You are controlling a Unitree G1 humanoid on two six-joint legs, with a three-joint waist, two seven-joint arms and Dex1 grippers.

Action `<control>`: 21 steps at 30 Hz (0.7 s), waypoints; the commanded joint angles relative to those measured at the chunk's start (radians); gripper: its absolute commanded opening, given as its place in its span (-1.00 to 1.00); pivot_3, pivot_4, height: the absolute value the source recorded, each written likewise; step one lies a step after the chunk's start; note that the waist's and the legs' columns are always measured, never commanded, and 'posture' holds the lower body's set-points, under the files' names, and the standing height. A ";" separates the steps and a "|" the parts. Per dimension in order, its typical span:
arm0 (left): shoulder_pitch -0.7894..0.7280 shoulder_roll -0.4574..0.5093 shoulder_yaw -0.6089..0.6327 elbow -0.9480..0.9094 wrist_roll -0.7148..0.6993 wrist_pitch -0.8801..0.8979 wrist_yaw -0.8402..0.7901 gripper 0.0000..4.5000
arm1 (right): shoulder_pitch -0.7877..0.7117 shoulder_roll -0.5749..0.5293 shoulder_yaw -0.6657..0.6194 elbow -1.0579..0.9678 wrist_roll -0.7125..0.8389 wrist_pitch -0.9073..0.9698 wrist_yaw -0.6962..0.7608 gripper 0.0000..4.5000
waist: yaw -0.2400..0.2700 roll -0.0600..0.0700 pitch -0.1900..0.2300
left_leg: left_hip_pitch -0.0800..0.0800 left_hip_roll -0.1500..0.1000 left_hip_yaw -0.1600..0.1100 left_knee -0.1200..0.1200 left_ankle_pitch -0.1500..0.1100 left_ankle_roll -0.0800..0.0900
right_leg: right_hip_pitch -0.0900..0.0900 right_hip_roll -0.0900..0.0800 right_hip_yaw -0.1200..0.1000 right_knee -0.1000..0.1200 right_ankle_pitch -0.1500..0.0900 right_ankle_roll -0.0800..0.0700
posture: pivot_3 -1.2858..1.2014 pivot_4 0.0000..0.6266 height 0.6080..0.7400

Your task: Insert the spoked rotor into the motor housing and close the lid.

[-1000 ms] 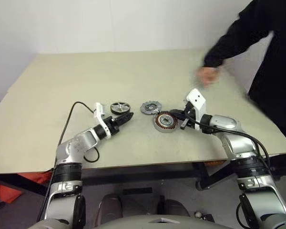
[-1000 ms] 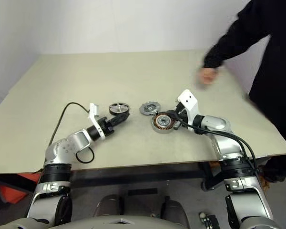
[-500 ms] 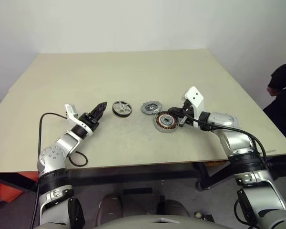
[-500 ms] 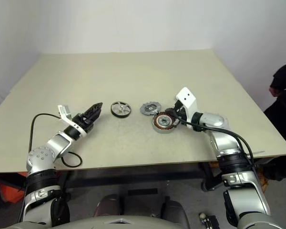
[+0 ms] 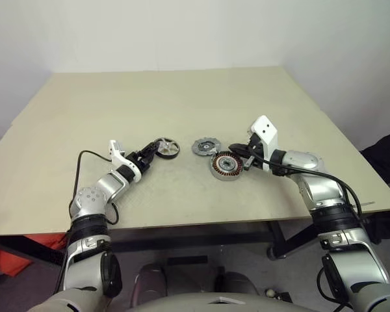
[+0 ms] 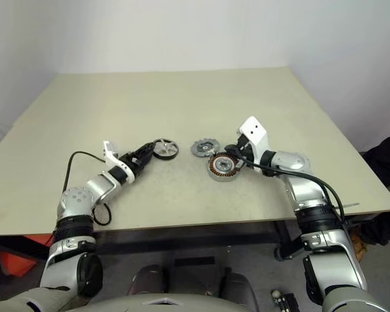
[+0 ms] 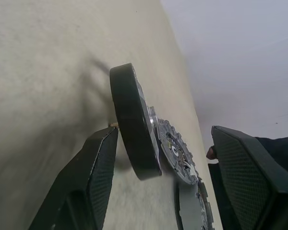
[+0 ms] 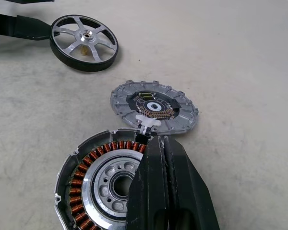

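On the beige table [image 5: 182,104], the open left gripper [image 5: 152,151] should straddle the spoked rotor [image 5: 166,147] at its nine o'clock squarely, while the closed right gripper [image 5: 237,151] steadies the motor housing [image 5: 225,166].

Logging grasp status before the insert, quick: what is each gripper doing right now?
Left gripper: open, fingers either side of the spoked rotor, not closed on it.
Right gripper: shut, holding nothing, over the motor housing.
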 commanded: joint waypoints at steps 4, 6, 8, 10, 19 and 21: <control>-0.044 -0.010 -0.011 0.033 0.021 -0.025 0.002 0.21 | -0.036 0.002 -0.019 0.001 0.000 -0.021 -0.020 -1.00 | 0.000 0.000 0.000 | 0.000 0.000 0.000 0.000 0.000 0.000 | 0.000 0.000 0.000 0.000 0.000 0.000 | 0.03 -1.00 1.00; -0.041 -0.017 -0.009 0.028 0.019 -0.018 0.007 -0.08 | -0.039 0.002 -0.020 0.004 0.000 -0.022 -0.024 -1.00 | 0.000 0.000 0.000 | 0.000 0.000 0.000 0.000 0.000 0.000 | 0.000 0.000 0.000 0.000 0.000 0.000 | 0.03 -1.00 1.00; -0.042 -0.014 -0.007 0.033 0.022 -0.014 0.010 -0.37 | -0.041 0.003 -0.019 0.007 0.001 -0.024 -0.027 -1.00 | 0.000 0.000 0.000 | 0.000 0.000 0.000 0.000 0.000 0.000 | 0.000 0.000 0.000 0.000 0.000 0.000 | 0.03 -1.00 1.00; -0.043 -0.011 -0.006 0.039 0.024 -0.013 0.009 -0.37 | -0.043 0.005 -0.019 0.011 0.000 -0.026 -0.029 -1.00 | 0.001 0.000 0.000 | 0.000 0.000 0.000 0.000 0.000 0.000 | 0.000 0.000 0.000 0.000 0.000 0.000 | 0.03 -1.00 1.00; -0.044 -0.013 -0.005 0.049 0.028 -0.014 0.017 -0.37 | -0.056 0.012 -0.018 0.031 -0.001 -0.040 -0.040 -1.00 | 0.000 0.000 0.000 | 0.000 0.000 0.000 0.000 0.000 0.000 | 0.000 0.000 0.000 0.000 0.000 0.000 | 0.03 -1.00 1.00; -0.047 -0.013 -0.003 0.057 0.027 -0.012 0.020 -0.52 | -0.060 0.014 -0.020 0.036 -0.002 -0.042 -0.045 -1.00 | 0.000 0.000 0.000 | 0.000 0.000 0.000 0.000 0.000 0.000 | 0.000 0.000 0.000 0.000 0.000 0.000 | 0.03 -1.00 1.00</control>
